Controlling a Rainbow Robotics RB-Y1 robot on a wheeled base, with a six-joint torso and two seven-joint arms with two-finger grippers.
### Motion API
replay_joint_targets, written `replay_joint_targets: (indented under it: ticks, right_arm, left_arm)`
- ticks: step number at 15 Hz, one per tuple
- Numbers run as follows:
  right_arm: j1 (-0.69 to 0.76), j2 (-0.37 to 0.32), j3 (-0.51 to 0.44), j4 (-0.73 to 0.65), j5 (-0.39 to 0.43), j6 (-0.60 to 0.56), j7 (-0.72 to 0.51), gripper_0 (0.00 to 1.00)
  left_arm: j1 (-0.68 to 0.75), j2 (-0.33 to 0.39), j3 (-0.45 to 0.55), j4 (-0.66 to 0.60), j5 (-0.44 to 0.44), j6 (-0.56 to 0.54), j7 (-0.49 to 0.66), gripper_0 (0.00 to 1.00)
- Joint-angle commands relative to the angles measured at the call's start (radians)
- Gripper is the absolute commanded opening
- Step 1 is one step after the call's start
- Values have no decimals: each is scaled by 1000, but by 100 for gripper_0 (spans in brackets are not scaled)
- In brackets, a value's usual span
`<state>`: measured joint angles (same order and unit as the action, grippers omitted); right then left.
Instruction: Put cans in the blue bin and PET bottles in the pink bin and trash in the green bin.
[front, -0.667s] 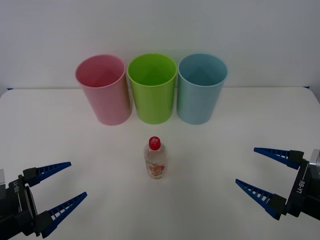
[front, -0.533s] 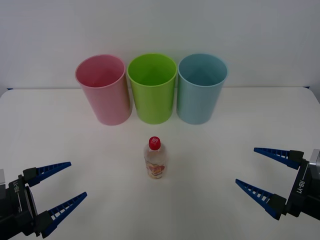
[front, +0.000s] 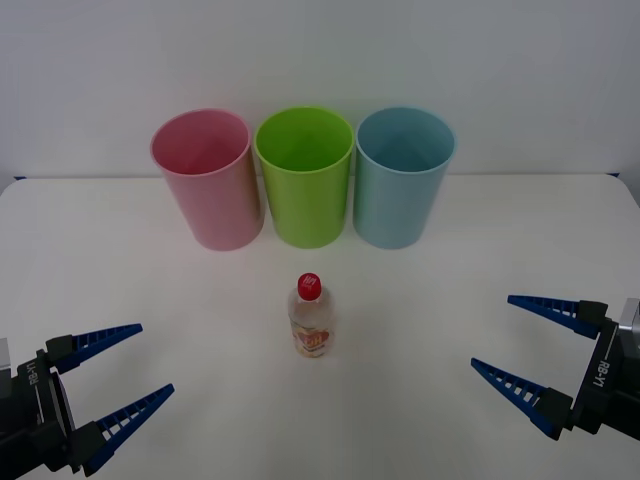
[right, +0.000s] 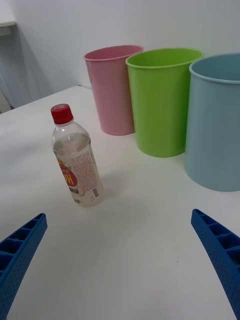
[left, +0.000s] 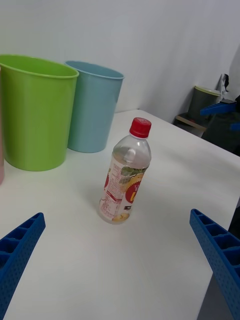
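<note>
The bottle (front: 311, 317) stood upright on the white surface (front: 450, 260), near its middle, red cap up, in front of the green bin (front: 304, 178) and apart from it. The pink bin (front: 206, 180) stood to the robot's left of the green one and the blue bin (front: 402, 178) to its right, the three in a close row at the back. The left gripper (front: 128, 374) and the right gripper (front: 505, 337) hung high above the surface at the near corners, both with fingers spread wide and holding nothing, well apart from the bottle.
</note>
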<state>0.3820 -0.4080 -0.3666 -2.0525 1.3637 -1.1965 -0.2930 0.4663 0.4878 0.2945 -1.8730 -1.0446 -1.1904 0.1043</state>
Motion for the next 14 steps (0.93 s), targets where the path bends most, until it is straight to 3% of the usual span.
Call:
replay_joint_targets:
  ticks: [1, 14]
  right_arm:
    - [0, 0, 0, 0, 0, 0, 0, 100]
    - [0, 0, 0, 0, 0, 0, 0, 100]
  left_arm:
    - [0, 0, 0, 0, 0, 0, 0, 100]
    - [15, 9, 32, -23, -37, -5, -8, 100]
